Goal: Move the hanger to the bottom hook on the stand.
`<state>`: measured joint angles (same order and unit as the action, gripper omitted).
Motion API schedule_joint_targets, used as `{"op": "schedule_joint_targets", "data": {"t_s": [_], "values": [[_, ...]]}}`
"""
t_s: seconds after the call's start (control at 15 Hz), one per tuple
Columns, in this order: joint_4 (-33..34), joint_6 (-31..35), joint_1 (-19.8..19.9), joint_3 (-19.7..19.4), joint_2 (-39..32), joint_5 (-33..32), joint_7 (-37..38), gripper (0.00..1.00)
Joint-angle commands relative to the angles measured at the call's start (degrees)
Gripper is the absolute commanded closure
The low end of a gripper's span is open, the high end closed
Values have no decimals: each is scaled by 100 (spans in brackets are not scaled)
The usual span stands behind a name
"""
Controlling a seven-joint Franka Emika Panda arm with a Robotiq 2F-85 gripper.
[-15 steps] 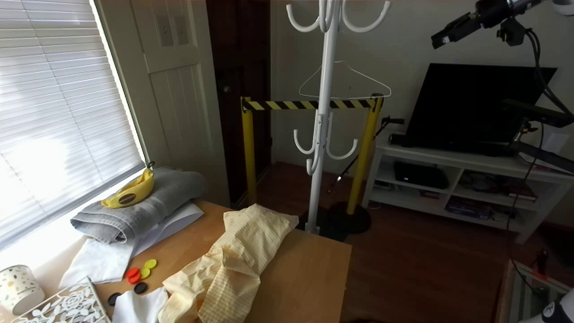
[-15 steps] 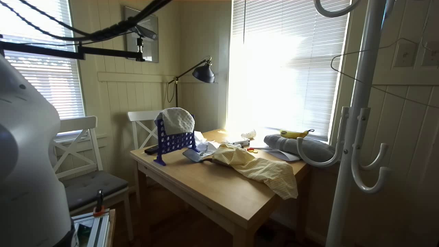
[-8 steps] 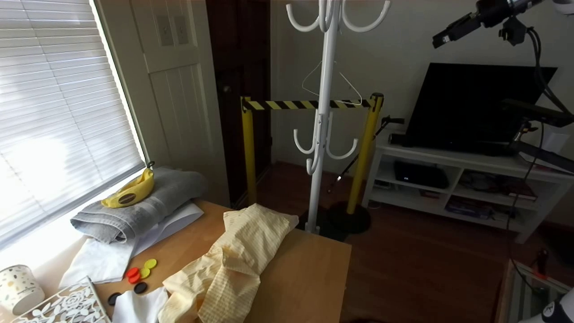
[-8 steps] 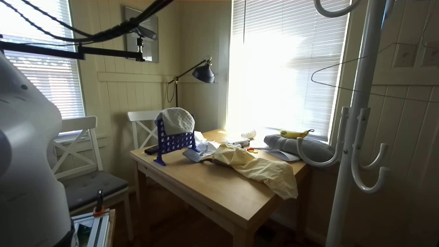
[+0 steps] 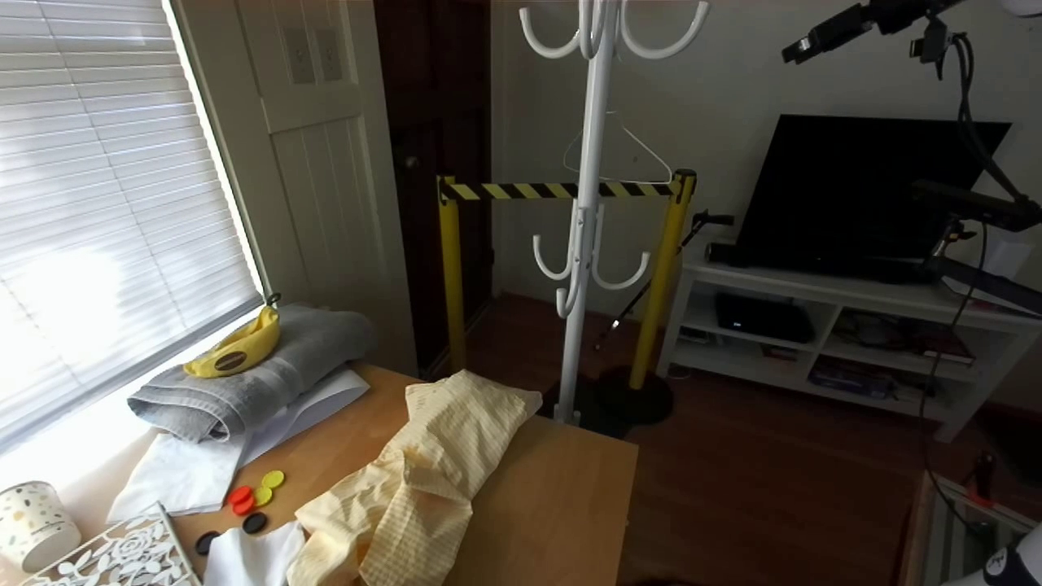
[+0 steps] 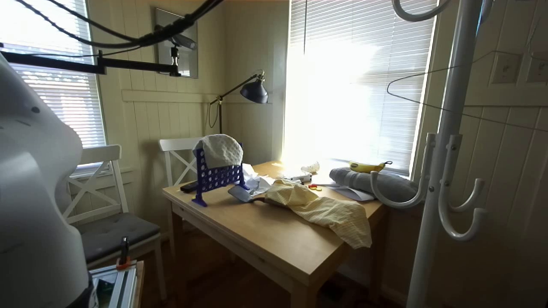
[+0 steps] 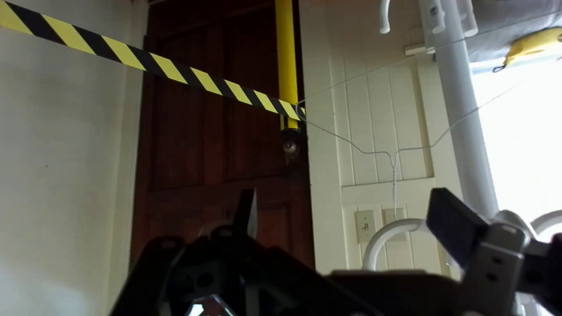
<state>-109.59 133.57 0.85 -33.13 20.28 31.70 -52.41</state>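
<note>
The thin white wire hanger [image 7: 394, 166] is on the upper tier right now, hooked over an upcurved white upper hook [image 7: 381, 237] of the tall slim white coat stand [image 5: 592, 155]. In that exterior view its triangle part passes behind the pole, higher than the curved white lower hooks [image 6: 400, 204]. The black two-finger gripper [image 5: 794, 52] is way up in the top right of an exterior view, well apart from the hanger there. Going by the wrist view, its black fingers [image 7: 454, 228] are spread wide and it's not holding anything.

Behind the stand there's a yellow-and-black striped barrier tape [image 5: 496, 191]. Pale yellow checked cloth [image 5: 444, 464] is sprawled over the light brown wooden table [image 5: 570, 496], near a folded grey towel [image 5: 281, 378] with a yellow banana-shaped pouch [image 5: 240, 346] on top.
</note>
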Motion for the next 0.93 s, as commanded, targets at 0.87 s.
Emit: {"op": "schedule_joint_targets", "data": {"t_s": [0.87], "values": [[1417,-381,946,590,-1958,1141,-359,0]]}}
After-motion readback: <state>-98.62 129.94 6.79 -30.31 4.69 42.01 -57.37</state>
